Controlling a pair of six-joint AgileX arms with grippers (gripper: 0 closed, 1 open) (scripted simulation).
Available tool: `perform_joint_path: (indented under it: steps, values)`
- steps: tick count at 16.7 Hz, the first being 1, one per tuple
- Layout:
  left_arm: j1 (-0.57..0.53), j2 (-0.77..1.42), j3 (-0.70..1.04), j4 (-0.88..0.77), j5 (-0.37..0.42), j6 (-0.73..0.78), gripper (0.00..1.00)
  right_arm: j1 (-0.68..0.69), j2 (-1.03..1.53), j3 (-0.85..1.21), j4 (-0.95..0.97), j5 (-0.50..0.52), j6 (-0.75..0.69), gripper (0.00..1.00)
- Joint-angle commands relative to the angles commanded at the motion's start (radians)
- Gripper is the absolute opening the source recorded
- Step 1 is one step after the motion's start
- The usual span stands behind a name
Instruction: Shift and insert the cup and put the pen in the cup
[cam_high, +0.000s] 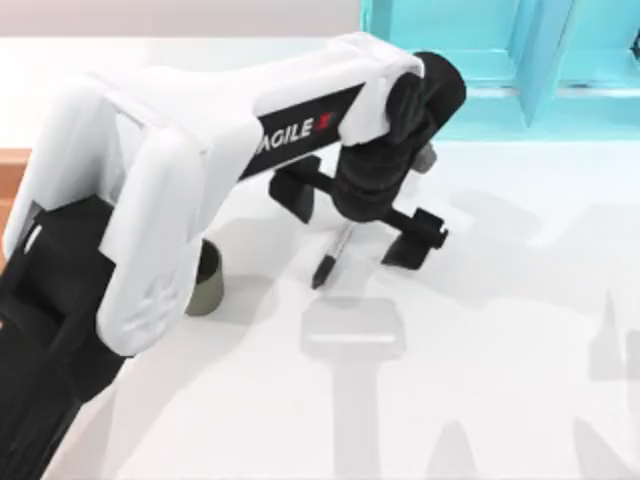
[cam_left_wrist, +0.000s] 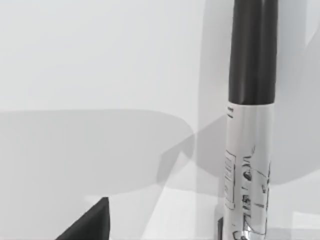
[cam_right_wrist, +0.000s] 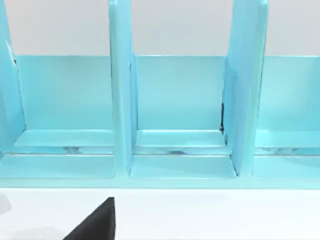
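- So: AgileX left arm reaches from the tabletop's (cam_high: 520, 330) left side toward the middle, its hand (cam_high: 357, 215) pointing down above the pen (cam_high: 331, 254).
- Left hand is wide open: one black finger (cam_high: 293, 190) on the left, the other (cam_high: 415, 240) further right, pen between them, nothing held as far as the top view shows.
- Pen lies flat on the white tabletop near the middle, running diagonally; its dark tip points toward the near-left, and its upper end is hidden under the hand.
- Left wrist view sees the pen (cam_left_wrist: 250, 125) close up: black section at one end, then the grey-white barrel with small dark print, resting on the white surface. A black finger corner (cam_left_wrist: 90, 222) shows at the edge, apart from the pen.
- Cup (cam_high: 207, 280), dark olive-grey, stands upright on the tabletop to the left of the pen, well apart from it, partly covered by the left arm's white link.
- Turquoise rack (cam_high: 500, 50) with upright dividers sits at the far right edge of the tabletop.
- Right wrist view faces that rack (cam_right_wrist: 175, 100) head-on, three open bays side by side. Right hand: only a black finger corner (cam_right_wrist: 97, 222) is visible, so I can't tell its opening.
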Motion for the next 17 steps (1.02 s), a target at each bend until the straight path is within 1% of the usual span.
perform_joint_path:
  steps: [2, 15, 16, 17]
  values:
    - [0.000, 0.000, 0.000, 0.000, 0.000, 0.000, 1.00, 0.000, 0.000, 0.000, 0.000, 0.000, 0.000, 1.00]
    - [0.000, 0.000, 0.000, 0.000, 0.000, 0.000, 0.02, 0.000, 0.000, 0.000, 0.000, 0.000, 0.000, 1.00]
    - [0.000, 0.000, 0.000, 0.000, 0.000, 0.000, 0.00, 0.000, 0.000, 0.000, 0.000, 0.000, 0.000, 1.00]
    - [0.000, 0.000, 0.000, 0.000, 0.000, 0.000, 0.00, 0.000, 0.000, 0.000, 0.000, 0.000, 0.000, 1.00]
